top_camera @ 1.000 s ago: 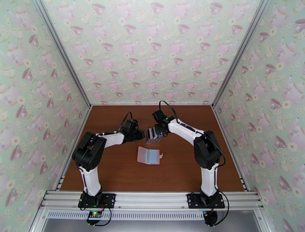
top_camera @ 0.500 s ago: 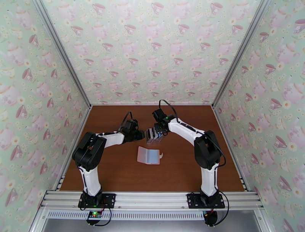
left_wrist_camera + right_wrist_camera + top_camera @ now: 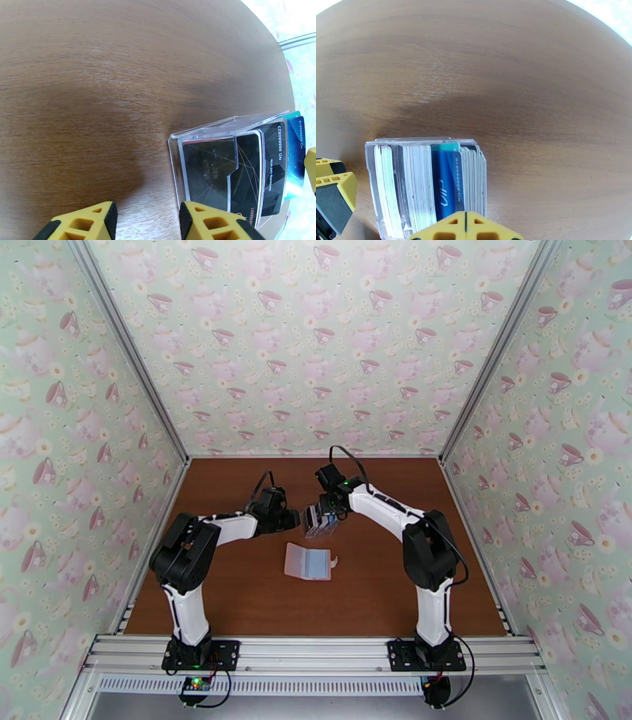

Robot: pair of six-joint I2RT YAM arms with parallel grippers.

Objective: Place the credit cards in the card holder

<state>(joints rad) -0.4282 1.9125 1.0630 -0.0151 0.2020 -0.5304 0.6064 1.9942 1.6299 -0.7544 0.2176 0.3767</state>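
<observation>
Right wrist: clear rack [image 3: 384, 185], glossy cards [image 3: 446, 185] (perhaps plastic).

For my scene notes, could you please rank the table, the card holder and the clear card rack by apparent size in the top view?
1. the table, by far.
2. the card holder, lying open.
3. the clear card rack, a little smaller, though the right gripper covers part of it.

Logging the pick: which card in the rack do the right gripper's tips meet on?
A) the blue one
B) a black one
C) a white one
A: in the right wrist view the right gripper is shut on the blue card, which stands among white ones in the rack.
</observation>
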